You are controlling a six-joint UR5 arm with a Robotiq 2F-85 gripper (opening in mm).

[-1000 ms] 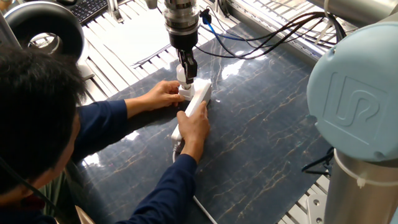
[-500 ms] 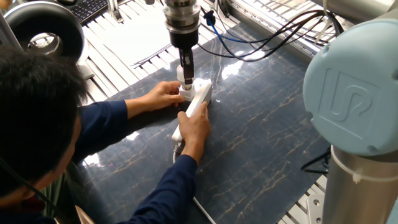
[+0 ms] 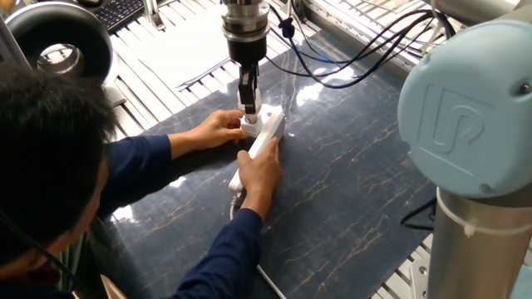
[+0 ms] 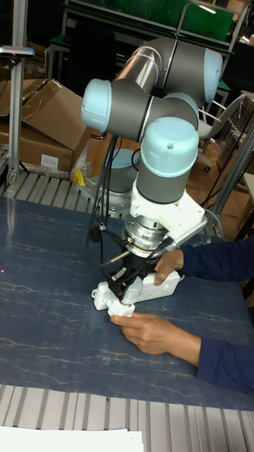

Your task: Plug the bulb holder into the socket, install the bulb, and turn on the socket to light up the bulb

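1. Little has shifted at the work point over the past second: the arm's big blue joint cap has swung left in the fixed view, while the tool (image 3: 248, 106) remains planted over the same end of the socket (image 3: 259, 141).

2. Its fingers point down at a slight tilt and are clenched on a small white piece, apparently the bulb (image 3: 248, 108), standing directly above the bulb holder (image 3: 249, 126), which sits on the far end of the socket. The bulb's base looks to be at or in the holder's opening; how deep cannot be told.

3. A person in dark blue sleeves braces the strip from both sides: one hand (image 3: 218, 129) cups the holder end, the other hand (image 3: 259, 170) presses on the strip's middle. That hold probably keeps the light strip from sliding or twisting while the bulb is seated.

4. From the tall fixed view, the socket (image 4: 134, 289) lies slantwise under the tool (image 4: 125, 293), one hand (image 4: 148, 330) in front of it and one hand (image 4: 168, 263) behind.

5. No glow is visible, so the switching step seems not yet done.

6. Beneath it all is a worktop (image 3: 349, 183) covered in dark blue, marble-veined, glossy sheet over a slotted aluminium frame. Black cables (image 3: 366, 50) trail behind; cardboard boxes (image 4: 39, 138) stand beyond.
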